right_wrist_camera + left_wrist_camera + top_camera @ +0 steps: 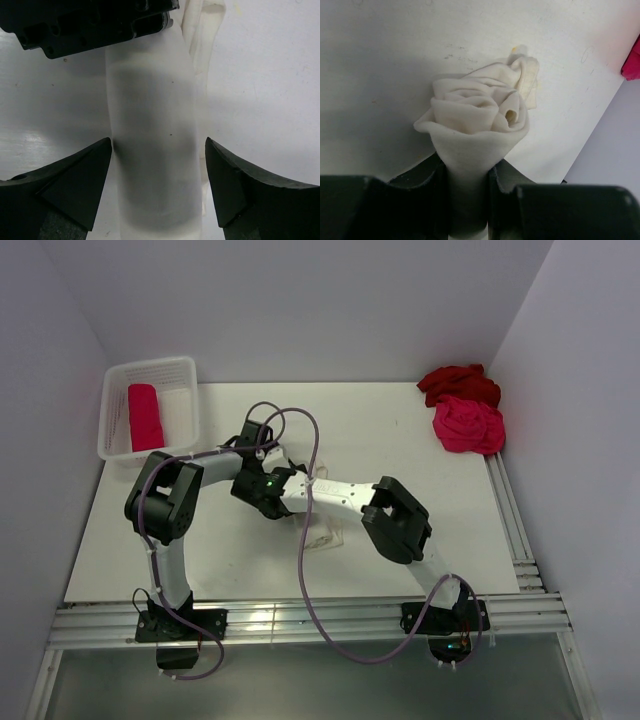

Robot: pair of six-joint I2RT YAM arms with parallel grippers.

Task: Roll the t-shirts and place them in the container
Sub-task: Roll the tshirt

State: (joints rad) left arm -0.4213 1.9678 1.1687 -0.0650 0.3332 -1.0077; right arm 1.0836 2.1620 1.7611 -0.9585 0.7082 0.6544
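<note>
A cream-white t-shirt (477, 112), rolled into a tube, lies on the white table. My left gripper (468, 200) is shut on one end of it. My right gripper (158, 145) stands open astride the roll (155, 150); its left fingertip (102, 155) touches the cloth and the right one sits just off it. In the top view both grippers, left (262, 440) and right (262, 490), meet at mid-table and hide most of the roll. A dark red t-shirt (458, 383) and a hot pink t-shirt (468, 426) lie crumpled at the back right. A pink-red rolled t-shirt (144, 417) lies in the basket.
A white mesh basket (150, 365) stands at the back left corner. Walls close in the table at the back and on both sides. Metal rails run along the right edge (505, 510) and the front edge (300, 620). A purple cable (312, 540) loops over the right arm.
</note>
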